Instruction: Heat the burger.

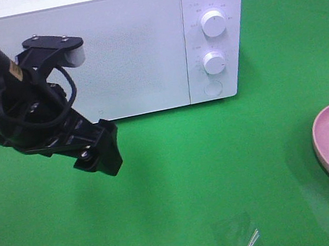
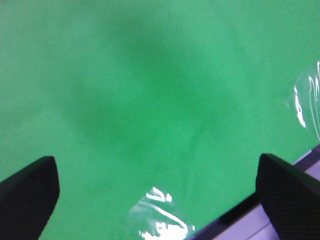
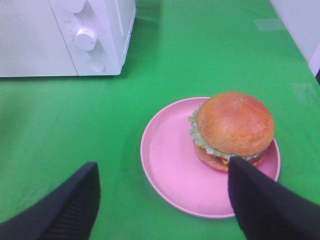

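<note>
The round burger with glossy golden-brown bun (image 3: 234, 130) is seated on the pink round plate (image 3: 172, 165), cut off at the exterior view's edge. The right tool (image 3: 162, 200) is held open above it, empty. The left tool (image 2: 155, 192), spread wide, grips nothing over the green tabletop (image 1: 193, 175). The white microwave (image 1: 137, 38) door is shut.

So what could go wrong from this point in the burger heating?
The microwave door looks shut, so the burger cannot go in until it is opened. The burger sits off-centre on the pink plate, near its rim, so a clumsy grab may tip it off. The left tool, open, hangs near the door and could knock it.
</note>
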Robot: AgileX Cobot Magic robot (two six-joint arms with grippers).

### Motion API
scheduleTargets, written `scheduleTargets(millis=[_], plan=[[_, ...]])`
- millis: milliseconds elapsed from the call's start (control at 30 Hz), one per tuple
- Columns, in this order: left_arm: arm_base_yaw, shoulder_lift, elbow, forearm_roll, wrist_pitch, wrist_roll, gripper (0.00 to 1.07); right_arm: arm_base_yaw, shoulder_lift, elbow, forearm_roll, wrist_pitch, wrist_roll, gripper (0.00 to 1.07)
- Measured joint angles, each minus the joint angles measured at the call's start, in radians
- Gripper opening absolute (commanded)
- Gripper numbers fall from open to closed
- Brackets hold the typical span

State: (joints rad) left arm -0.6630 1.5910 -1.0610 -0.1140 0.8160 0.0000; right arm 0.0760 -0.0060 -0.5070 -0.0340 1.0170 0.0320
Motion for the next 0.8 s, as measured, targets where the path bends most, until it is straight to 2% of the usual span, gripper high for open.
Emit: scheduleTargets(millis=[100,133,167,200,300,333,367,433,500,600,633,667,700,733,767,800], plan=[[0.0,-0.033,0.0,0.014,0.051,-0.016,1.0,0.0,0.0,0.0,0.0,0.0,0.0,0.7],[0.0,-0.065,0.0,0.039,0.091,-0.052,1.0,0.0,0.0,0.0,0.0,0.0,0.0,0.7],[0.0,-0.065,0.0,0.039,0.091,-0.052,1.0,0.0,0.0,0.0,0.0,0.0,0.0,0.7],[0.0,-0.099,0.0,0.088,0.127,-0.095,1.0,0.0,0.0,0.0,0.0,0.0,0.0,0.7],[0.0,-0.118,0.0,0.114,0.143,-0.123,1.0,0.0,0.0,0.0,0.0,0.0,0.0,0.7],[0.0,-0.154,0.0,0.177,0.173,-0.172,1.0,0.0,0.0,0.0,0.0,0.0,0.0,0.7],[0.0,-0.154,0.0,0.177,0.173,-0.172,1.0,0.0,0.0,0.0,0.0,0.0,0.0,0.7],[0.005,-0.215,0.0,0.302,0.241,-0.272,1.0,0.0,0.0,0.0,0.0,0.0,0.0,0.7],[0.027,-0.242,0.0,0.324,0.265,-0.29,1.0,0.0,0.0,0.0,0.0,0.0,0.0,0.7],[0.073,-0.272,0.0,0.322,0.286,-0.288,1.0,0.0,0.0,0.0,0.0,0.0,0.0,0.7],[0.144,-0.307,0.007,0.307,0.292,-0.262,1.0,0.0,0.0,0.0,0.0,0.0,0.0,0.7],[0.144,-0.307,0.007,0.307,0.292,-0.262,1.0,0.0,0.0,0.0,0.0,0.0,0.0,0.7],[0.224,-0.342,0.019,0.275,0.292,-0.213,1.0,0.0,0.0,0.0,0.0,0.0,0.0,0.7],[0.224,-0.342,0.019,0.275,0.292,-0.213,1.0,0.0,0.0,0.0,0.0,0.0,0.0,0.7],[0.274,-0.362,0.03,0.252,0.292,-0.184,1.0,0.0,0.0,0.0,0.0,0.0,0.0,0.7],[0.274,-0.362,0.03,0.252,0.292,-0.184,1.0,0.0,0.0,0.0,0.0,0.0,0.0,0.7]])
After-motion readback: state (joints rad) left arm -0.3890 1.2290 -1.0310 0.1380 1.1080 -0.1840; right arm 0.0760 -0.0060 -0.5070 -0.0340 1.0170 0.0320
